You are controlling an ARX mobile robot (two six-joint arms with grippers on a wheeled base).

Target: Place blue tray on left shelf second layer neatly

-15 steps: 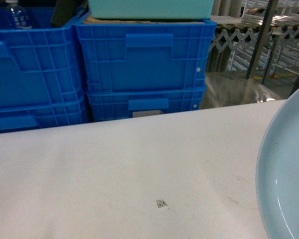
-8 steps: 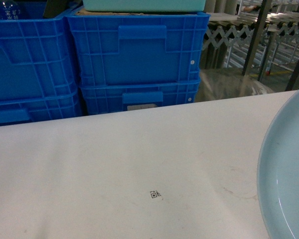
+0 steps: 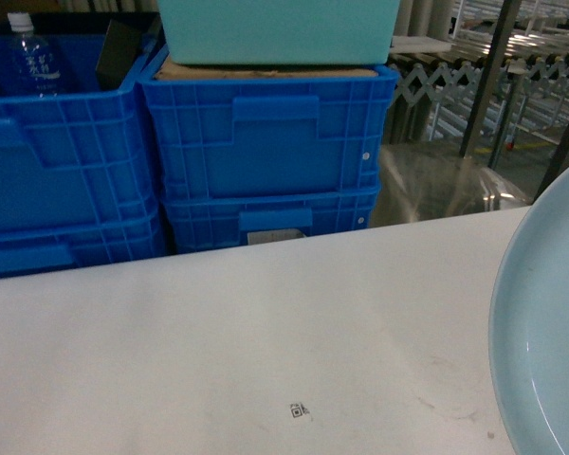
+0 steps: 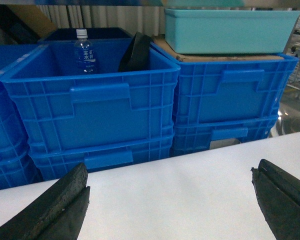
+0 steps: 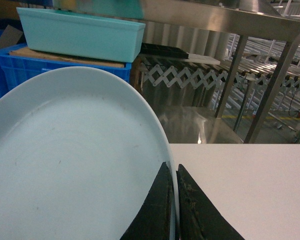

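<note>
The blue tray, a pale round dish, fills the left of the right wrist view, and its curved edge shows at the right of the head view. My right gripper is shut on its rim, one finger inside and one outside, above the white table. My left gripper is open over bare table with nothing between its fingers. A steel shelf beam on steel posts crosses the top of the right wrist view. I cannot tell which layer it is.
Stacked bright blue crates stand just beyond the table's far edge. A pale teal box sits on cardboard on the right stack, and a water bottle stands in the left crate. A scissor barrier and roller racks lie at the back right.
The head view has shifted: crates and the small table mark moved up and left, then back down. The tray keeps its place at the right edge.
</note>
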